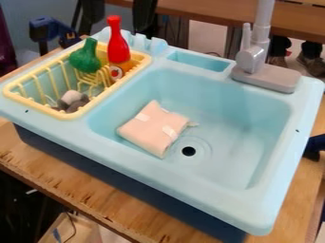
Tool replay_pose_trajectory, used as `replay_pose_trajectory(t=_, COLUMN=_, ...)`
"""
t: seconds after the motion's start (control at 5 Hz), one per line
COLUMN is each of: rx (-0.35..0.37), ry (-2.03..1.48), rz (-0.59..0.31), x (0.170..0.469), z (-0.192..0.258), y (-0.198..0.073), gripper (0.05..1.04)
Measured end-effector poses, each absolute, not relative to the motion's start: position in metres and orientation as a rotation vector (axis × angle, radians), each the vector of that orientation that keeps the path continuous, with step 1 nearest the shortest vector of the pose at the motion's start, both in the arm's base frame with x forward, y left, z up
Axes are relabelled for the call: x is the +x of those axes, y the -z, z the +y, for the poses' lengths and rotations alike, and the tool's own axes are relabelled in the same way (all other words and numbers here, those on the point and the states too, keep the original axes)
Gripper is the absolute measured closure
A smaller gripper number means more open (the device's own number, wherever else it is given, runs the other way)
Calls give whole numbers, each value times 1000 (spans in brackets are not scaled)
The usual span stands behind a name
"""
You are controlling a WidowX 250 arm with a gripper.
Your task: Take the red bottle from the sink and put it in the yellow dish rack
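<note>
End effector: whether spread or pressed together, I cannot tell. Folded pink cloth [154, 129] lies in the blue sink [190, 189] beside the drain [188, 151]; yellow rack [35, 105] likely props the red bottle [117, 46] upright.

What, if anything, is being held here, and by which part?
Nothing seen here is held; the folded pink cloth lies loose in the toy sink, beside the drain hole.
</note>
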State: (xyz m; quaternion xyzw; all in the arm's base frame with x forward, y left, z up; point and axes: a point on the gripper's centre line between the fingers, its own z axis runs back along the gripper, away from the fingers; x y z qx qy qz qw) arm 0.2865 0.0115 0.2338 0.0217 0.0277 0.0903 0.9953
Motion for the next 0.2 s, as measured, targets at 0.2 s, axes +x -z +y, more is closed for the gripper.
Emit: replay_pose_trajectory(t=0.2, rx=-3, ry=-36, rz=70, x=269, z=-22, y=-228, gripper=79)
